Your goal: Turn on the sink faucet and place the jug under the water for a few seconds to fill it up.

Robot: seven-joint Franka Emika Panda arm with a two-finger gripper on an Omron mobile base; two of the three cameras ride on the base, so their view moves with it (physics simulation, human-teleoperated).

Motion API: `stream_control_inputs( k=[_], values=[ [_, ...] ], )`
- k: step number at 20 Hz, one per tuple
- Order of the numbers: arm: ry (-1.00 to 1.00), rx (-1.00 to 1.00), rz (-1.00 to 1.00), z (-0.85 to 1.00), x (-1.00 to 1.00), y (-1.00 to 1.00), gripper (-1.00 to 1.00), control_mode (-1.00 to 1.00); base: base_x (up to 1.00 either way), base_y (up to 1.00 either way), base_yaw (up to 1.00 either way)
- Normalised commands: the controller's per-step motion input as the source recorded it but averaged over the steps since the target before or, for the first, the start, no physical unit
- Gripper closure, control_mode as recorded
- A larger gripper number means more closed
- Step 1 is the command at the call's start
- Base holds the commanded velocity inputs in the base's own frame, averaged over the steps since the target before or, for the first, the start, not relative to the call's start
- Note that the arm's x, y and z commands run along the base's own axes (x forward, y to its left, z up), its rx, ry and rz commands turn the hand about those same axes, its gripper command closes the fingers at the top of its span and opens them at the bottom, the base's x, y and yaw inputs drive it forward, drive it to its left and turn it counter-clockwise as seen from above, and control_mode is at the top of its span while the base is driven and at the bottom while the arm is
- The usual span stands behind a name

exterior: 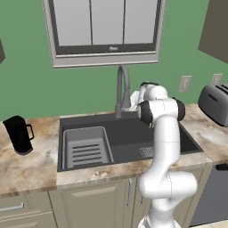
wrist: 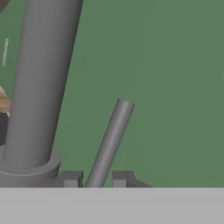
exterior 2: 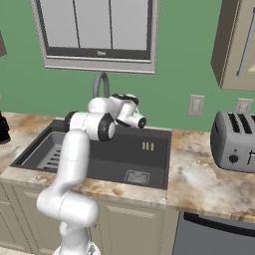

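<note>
The sink faucet (exterior: 123,87) rises behind the sink (exterior: 129,133), its arch also visible over my arm (exterior 2: 101,82). No water runs from it. In the hand view its thick grey column (wrist: 41,83) stands at left and its slim lever handle (wrist: 109,140) slants up from between my fingertips. My gripper (wrist: 95,178) is open, one tip on each side of the lever's lower end. The black jug (exterior: 18,134) stands upright on the counter far left of the sink, apart from the gripper.
A ribbed grey tray insert (exterior: 87,147) fills the sink's left half and a drain grate (exterior 2: 136,177) lies at the right. A silver toaster (exterior 2: 234,142) sits on the right counter. The green wall and window sill are close behind the faucet.
</note>
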Motion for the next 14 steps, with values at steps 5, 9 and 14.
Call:
stream_control_inputs(
  k=[5,9,14],
  values=[
    [0.08,0.08,-0.14,-0.13,0.47,-0.68,1.00,-1.00,0.00,0.00,0.00],
    [0.04,0.07,-0.12,-0.27,0.48,-0.82,1.00,-1.00,0.00,0.00,0.00],
    [0.02,0.06,-0.09,-0.42,0.50,-0.99,1.00,-1.00,0.00,0.00,0.00]
  ],
)
